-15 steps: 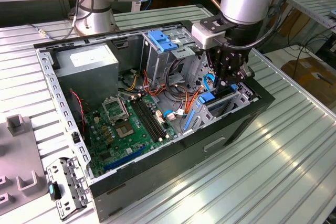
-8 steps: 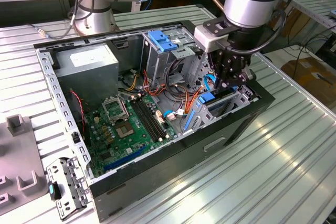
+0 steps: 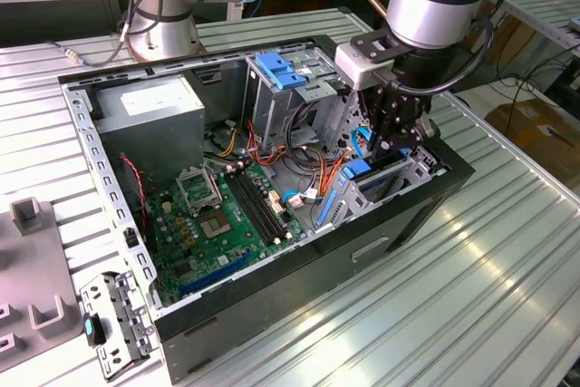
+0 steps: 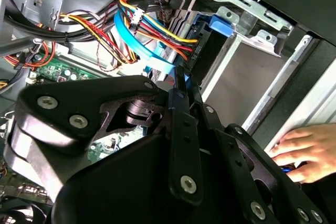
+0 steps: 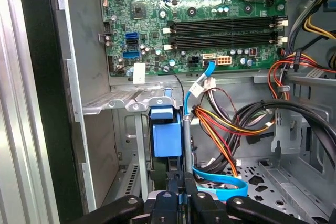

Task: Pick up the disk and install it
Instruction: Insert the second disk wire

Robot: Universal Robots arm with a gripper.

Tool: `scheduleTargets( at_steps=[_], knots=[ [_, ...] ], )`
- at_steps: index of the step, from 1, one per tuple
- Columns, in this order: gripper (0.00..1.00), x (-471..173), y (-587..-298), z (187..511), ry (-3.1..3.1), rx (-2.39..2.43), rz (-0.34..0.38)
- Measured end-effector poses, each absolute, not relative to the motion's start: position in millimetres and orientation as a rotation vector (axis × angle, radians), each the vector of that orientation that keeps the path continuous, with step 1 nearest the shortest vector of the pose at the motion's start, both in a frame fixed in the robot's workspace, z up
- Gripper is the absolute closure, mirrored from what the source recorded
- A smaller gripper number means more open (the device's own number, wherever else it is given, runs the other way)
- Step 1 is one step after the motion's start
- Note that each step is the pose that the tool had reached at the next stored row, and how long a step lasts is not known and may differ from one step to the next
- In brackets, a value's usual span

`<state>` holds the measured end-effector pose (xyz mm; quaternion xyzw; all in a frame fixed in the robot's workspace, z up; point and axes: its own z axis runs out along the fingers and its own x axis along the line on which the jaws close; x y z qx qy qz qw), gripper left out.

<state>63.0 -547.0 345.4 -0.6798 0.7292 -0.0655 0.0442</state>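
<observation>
— Where is the disk (image 5: pixel 167 139)?
— Upright in the drive bay (image 3: pixel 399 174) of the open computer case (image 3: pixel 399 224); blue rail showing.
— And the gripper (image 5: pixel 185 184)?
— Fingers (image 5: pixel 188 150) closed and empty, at the disk's edge; a hand (image 4: pixel 299 153) rests on the table beside the case.

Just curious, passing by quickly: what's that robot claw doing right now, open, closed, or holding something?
Gripper: shut and empty, its fingertips at the top of the disk in the drive bay inside the computer case.
</observation>
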Motion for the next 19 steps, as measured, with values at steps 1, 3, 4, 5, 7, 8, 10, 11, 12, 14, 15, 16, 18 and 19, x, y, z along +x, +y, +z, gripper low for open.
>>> scheduleTargets(
  at_steps=[1,3,4,5,7,8,10,11,12,14,15,16,18,19],
  knots=[
    [0.84,63.0,-547.1,345.4,2.228,-2.077,-0.198],
    [0.84,63.0,-547.0,345.2,2.225,-2.077,-0.196],
    [0.84,63.0,-547.0,345.1,2.221,-2.08,-0.196],
    [0.84,63.0,-547.0,344.9,2.219,-2.082,-0.196],
    [0.84,63.0,-547.2,344.4,2.215,-2.086,-0.196],
    [0.84,63.0,-547.4,344.1,2.214,-2.087,-0.196],
    [0.84,62.9,-548.1,343.8,2.213,-2.088,-0.196],
    [0.84,63.0,-548.7,343.7,2.213,-2.088,-0.196],
    [0.84,63.0,-548.9,343.7,2.213,-2.088,-0.196],
    [0.84,63.0,-549.0,343.1,2.213,-2.088,-0.196],
    [0.84,63.0,-549.1,342.0,2.212,-2.088,-0.196],
    [0.84,63.0,-549.2,340.7,2.213,-2.088,-0.196],
    [0.84,63.0,-549.4,340.0,2.213,-2.088,-0.196],
    [0.84,63.0,-549.4,339.9,2.213,-2.088,-0.196]
  ],
)
